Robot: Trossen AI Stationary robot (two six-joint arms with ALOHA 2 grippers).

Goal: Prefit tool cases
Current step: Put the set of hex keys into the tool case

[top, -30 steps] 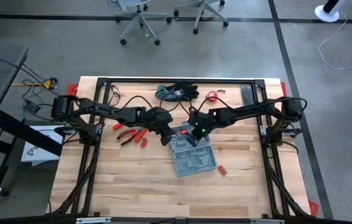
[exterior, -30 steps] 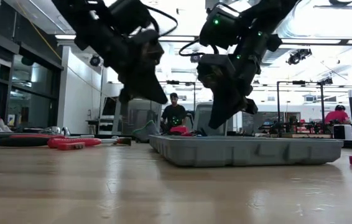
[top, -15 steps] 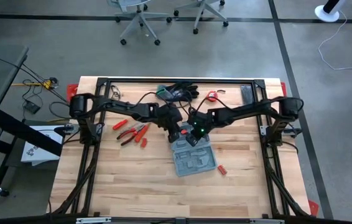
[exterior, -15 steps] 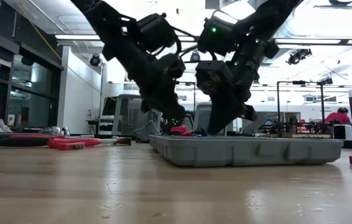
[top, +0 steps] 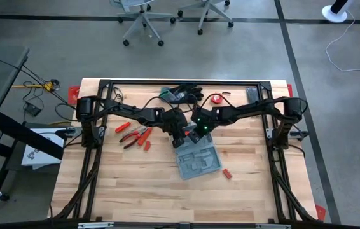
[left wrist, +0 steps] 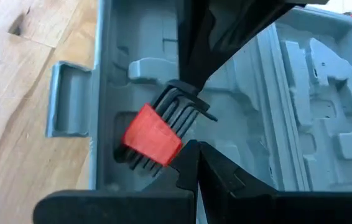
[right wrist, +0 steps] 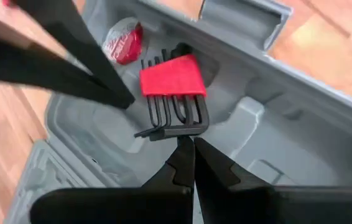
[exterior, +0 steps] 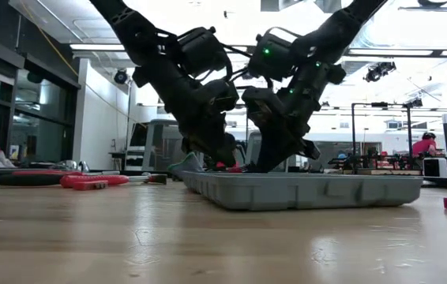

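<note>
The case (top: pixel 197 159) lies open mid-worktop (top: pixel 123 184). Both pincers, left (left wrist: pixel 194 149) and right (right wrist: pixel 191 144), are closed and empty, tips at a red-sleeved hex key set (left wrist: pixel 157 134), seemingly nudging it into its recess.

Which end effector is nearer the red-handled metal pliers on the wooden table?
Left. The left end effector dips into the grey-blue plastic case on the side of the pliers; the right end effector is just beyond it.

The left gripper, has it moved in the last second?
Yes. In the low view the left gripper has come down to the far end of the grey-blue plastic tool case.
</note>
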